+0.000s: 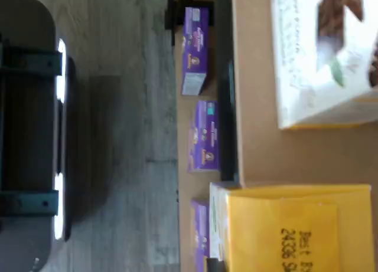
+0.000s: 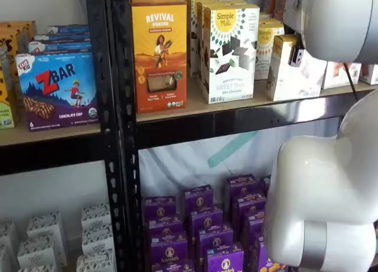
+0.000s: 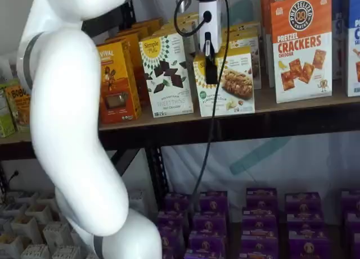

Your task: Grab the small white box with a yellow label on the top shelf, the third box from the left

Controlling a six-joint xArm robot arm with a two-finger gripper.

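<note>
Though the gripper [image 3: 211, 73] hangs in plain sight in a shelf view, only one black finger shows side-on, so whether the jaws are apart, or hold anything, cannot be told. Finger tip overlaps the upper front of the small white box [image 3: 225, 82], which stands on the top shelf [image 3: 236, 123]. At its nine o'clock, touching or nearly so, the Simple Mills carton [image 3: 166, 75]; at three o'clock, the pretzel crackers box [image 3: 301, 45]. Purple boxes [image 3: 261, 214] well below.
</note>
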